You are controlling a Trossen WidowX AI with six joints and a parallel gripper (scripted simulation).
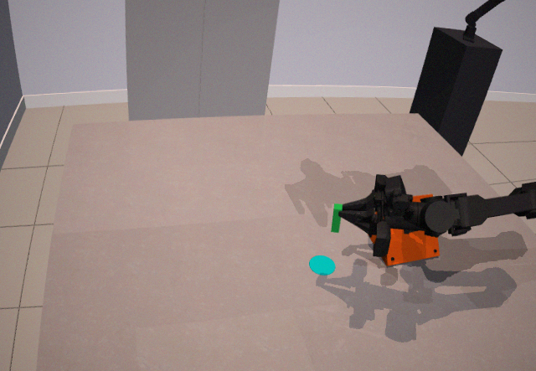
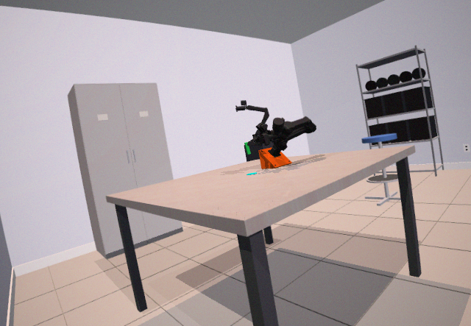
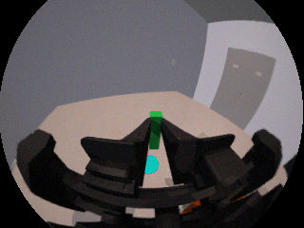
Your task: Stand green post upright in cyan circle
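Note:
The green post (image 1: pixel 336 219) (image 2: pixel 248 148) (image 3: pixel 155 130) is held in the air above the table, near upright with a slight tilt in the exterior view. My gripper (image 1: pixel 341 210) (image 3: pixel 155 121) is shut on the post near its top end, and the rest hangs below the fingertips. The cyan circle (image 1: pixel 322 265) (image 2: pixel 252 174) (image 3: pixel 151 164) lies flat on the table, bare. In the top view it is below and a little left of the post. In the wrist view it shows between the fingers, partly hidden by the left one.
An orange base block (image 1: pixel 411 248) (image 2: pixel 274 159) stands on the table (image 1: pixel 172 271) (image 2: pixel 213 193) under the arm, right of the circle. Shadows of the arm fall across the table. A grey cabinet (image 1: pixel 164 47) (image 2: pixel 125 143) and a black pedestal (image 1: pixel 450 85) with another arm stand beyond the table.

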